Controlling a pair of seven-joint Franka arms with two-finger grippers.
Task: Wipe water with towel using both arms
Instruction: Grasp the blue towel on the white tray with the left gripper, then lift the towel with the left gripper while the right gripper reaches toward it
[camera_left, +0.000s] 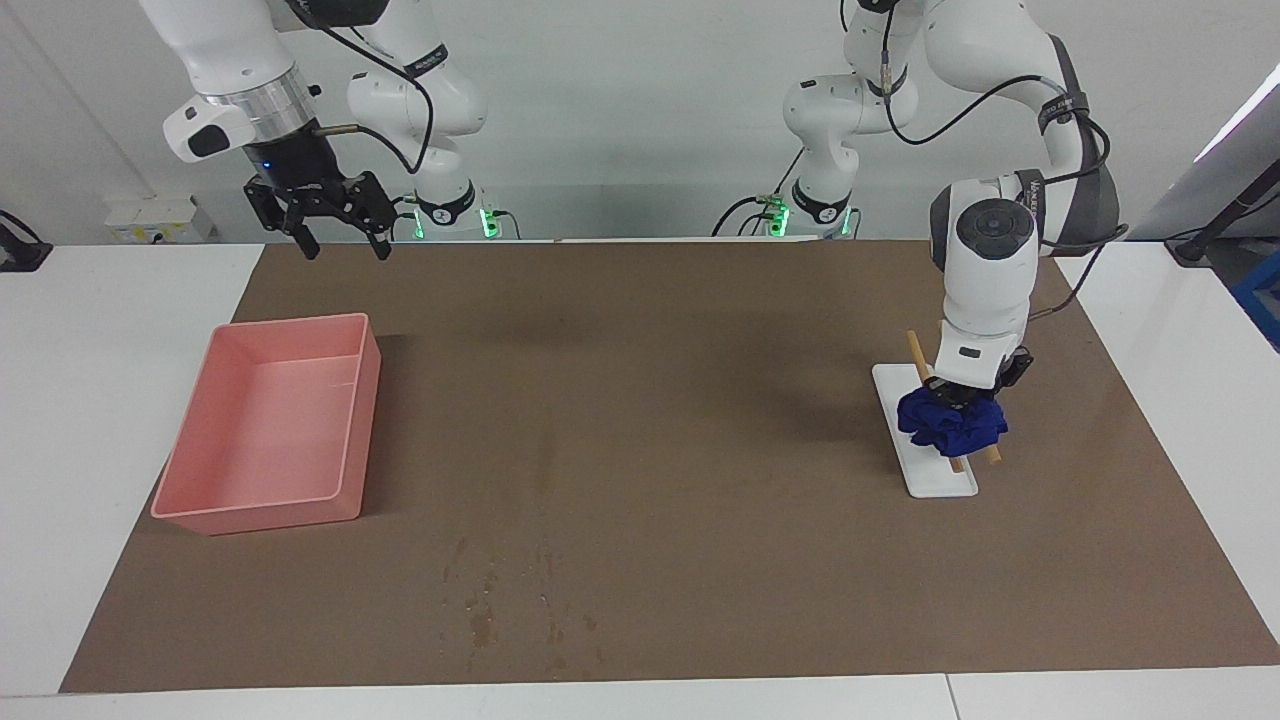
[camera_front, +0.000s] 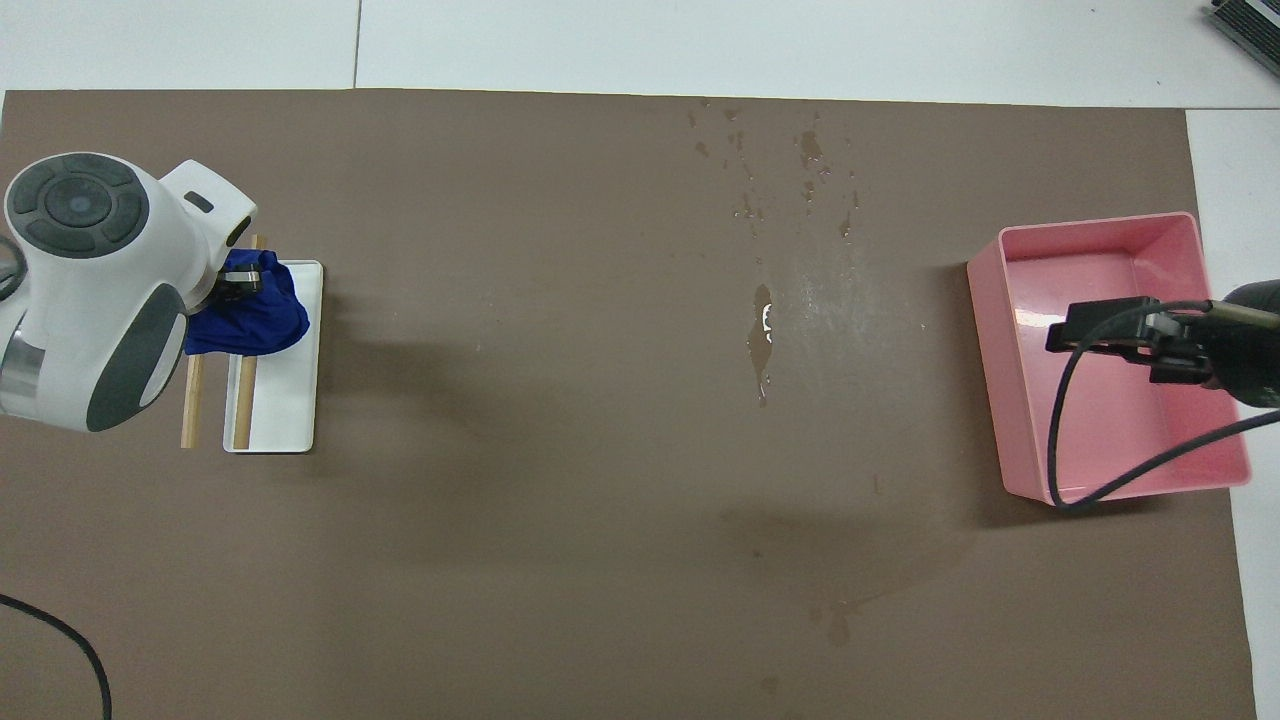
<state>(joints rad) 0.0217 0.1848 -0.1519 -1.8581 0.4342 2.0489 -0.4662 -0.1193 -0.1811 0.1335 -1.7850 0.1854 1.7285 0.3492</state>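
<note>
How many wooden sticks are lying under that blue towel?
2: both wooden sticks lie side by side under the blue towel, held up above the white tray.

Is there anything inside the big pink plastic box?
No, the pink plastic box shows only its bare floor in the facing view, and the right gripper hangs open well above the table.

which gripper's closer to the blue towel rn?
Left. The left gripper is down on the blue towel, closing on it over the white tray. The right gripper hangs open in the air at the right arm's end, above the pink bin.
</note>
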